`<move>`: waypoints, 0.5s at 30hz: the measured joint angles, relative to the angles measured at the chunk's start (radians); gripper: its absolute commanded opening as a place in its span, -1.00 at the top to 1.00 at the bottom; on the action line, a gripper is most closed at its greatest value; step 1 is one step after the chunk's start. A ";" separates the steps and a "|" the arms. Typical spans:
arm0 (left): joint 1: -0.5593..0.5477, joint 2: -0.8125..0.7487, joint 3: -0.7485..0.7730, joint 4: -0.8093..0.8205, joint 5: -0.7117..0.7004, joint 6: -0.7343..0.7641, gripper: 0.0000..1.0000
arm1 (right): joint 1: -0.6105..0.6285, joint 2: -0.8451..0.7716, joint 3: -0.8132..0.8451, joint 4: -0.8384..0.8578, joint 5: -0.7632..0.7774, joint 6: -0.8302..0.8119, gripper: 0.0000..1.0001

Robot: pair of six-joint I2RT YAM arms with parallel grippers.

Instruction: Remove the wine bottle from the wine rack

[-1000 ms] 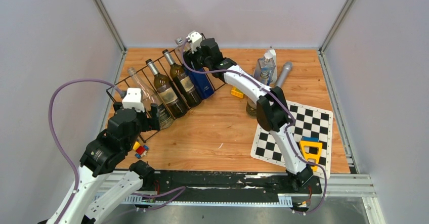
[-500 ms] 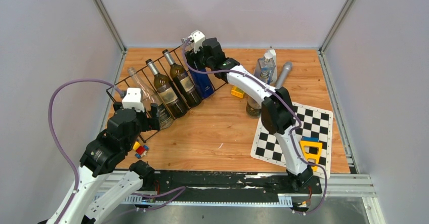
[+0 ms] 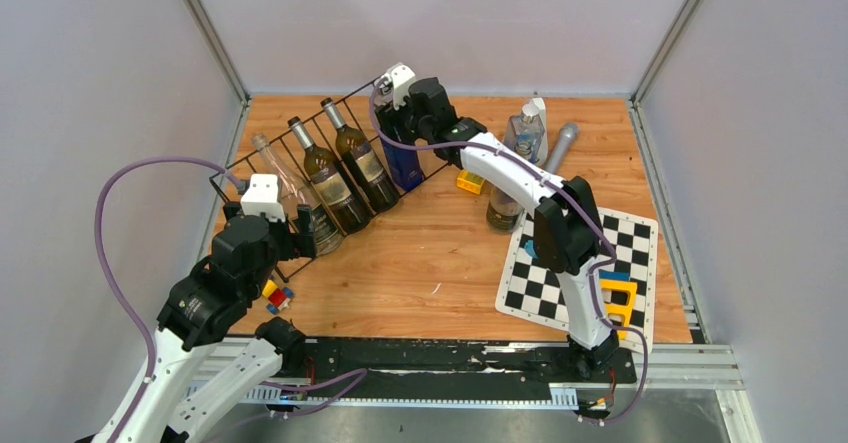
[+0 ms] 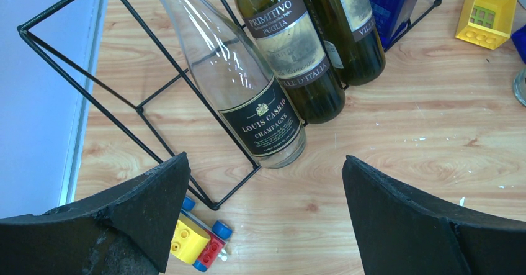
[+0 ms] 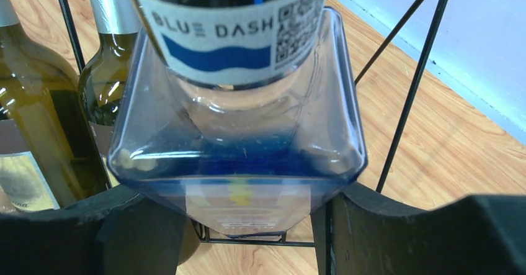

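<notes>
Spanning the left rear of the table [image 3: 430,263], the rack [image 4: 139,108] is seen to hold four bottles side by side. The blue bottle [image 5: 236,163] is lodged in the slot farthest from the left arm, just beside two dark bottles [image 3: 362,163]; a clear bottle [image 4: 248,95] is set on their other side. The right gripper [image 5: 248,231] is placed around the blue bottle and appears to be pinching it, though contact is partly hidden. The left gripper [image 4: 263,207] is spread wide, apart from the clear bottle's base. Toy blocks [image 4: 195,241] are located near the rack's end.
</notes>
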 measured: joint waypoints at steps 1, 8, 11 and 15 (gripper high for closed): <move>0.000 0.000 0.000 0.000 0.000 0.000 -1.00 | 0.000 -0.008 -0.009 -0.001 0.003 0.000 1.00; 0.000 0.000 0.000 0.000 0.000 0.000 -1.00 | 0.000 -0.058 -0.069 0.000 0.008 0.001 1.00; 0.000 0.000 0.000 0.000 0.000 0.000 -1.00 | 0.000 -0.075 -0.086 0.004 0.009 0.001 1.00; 0.000 0.000 0.000 0.000 0.000 0.000 -1.00 | 0.000 -0.095 -0.110 0.016 0.011 0.003 1.00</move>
